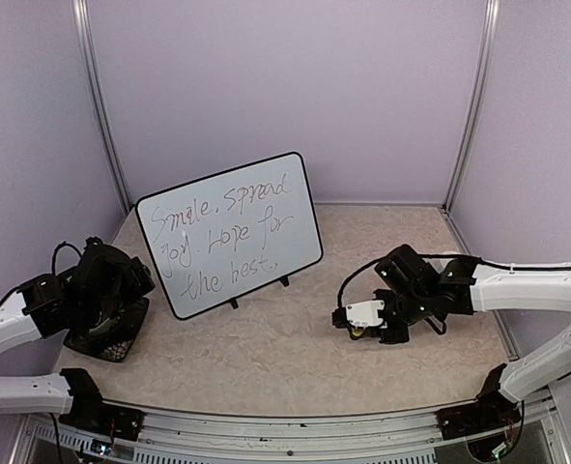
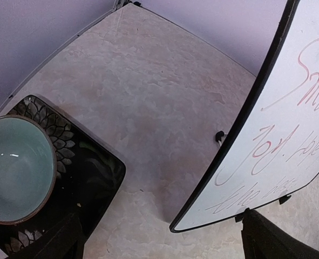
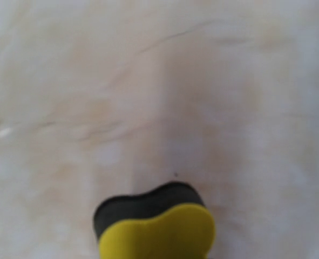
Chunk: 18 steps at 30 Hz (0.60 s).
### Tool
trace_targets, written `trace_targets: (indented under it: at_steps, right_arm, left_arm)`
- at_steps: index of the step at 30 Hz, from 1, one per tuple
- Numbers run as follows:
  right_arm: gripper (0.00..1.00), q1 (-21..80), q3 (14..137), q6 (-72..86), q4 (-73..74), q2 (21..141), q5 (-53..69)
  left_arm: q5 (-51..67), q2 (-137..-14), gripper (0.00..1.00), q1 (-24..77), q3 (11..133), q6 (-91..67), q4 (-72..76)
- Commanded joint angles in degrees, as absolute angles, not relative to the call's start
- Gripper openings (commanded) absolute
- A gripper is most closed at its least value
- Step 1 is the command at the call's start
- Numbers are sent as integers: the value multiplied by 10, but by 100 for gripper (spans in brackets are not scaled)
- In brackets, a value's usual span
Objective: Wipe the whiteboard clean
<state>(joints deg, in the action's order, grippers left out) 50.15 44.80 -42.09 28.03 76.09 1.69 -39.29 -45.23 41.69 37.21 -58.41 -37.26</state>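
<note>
The whiteboard (image 1: 227, 232), red handwriting across it, stands tilted back on its feet toward the far left corner of the tabletop (image 1: 285, 367). My left tool (image 2: 164, 240) hangs released above a bowl (image 2: 16, 170) on a dark plate (image 2: 89, 172) at the left edge. Near the right edge, my right tool (image 1: 357, 327) sits low over a yellow eraser (image 3: 156, 232), clenched on it.

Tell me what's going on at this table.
Nothing has been erased yet. The whiteboard stands propped on the table, left of centre, with handwriting all over it. The right gripper is down low at the table on the right, at a yellow and black eraser. It has gripped the eraser. The left gripper hangs open near the board's left edge, above a bowl on a black tray.
</note>
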Motion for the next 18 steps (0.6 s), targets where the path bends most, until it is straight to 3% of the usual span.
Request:
trace_targets:
  at_steps: [1, 8, 18]
  right_arm:
    - [22, 507, 484, -353, 236, 738, -42]
    - [11, 508, 547, -257, 229, 762, -97]
    - [9, 508, 632, -135, 209, 800, -118]
  left_arm:
    - [-398, -461, 99, 409, 386, -570, -366]
    - [-407, -467, 99, 402, 409, -562, -375]
    - [-424, -488, 99, 369, 447, -532, -383]
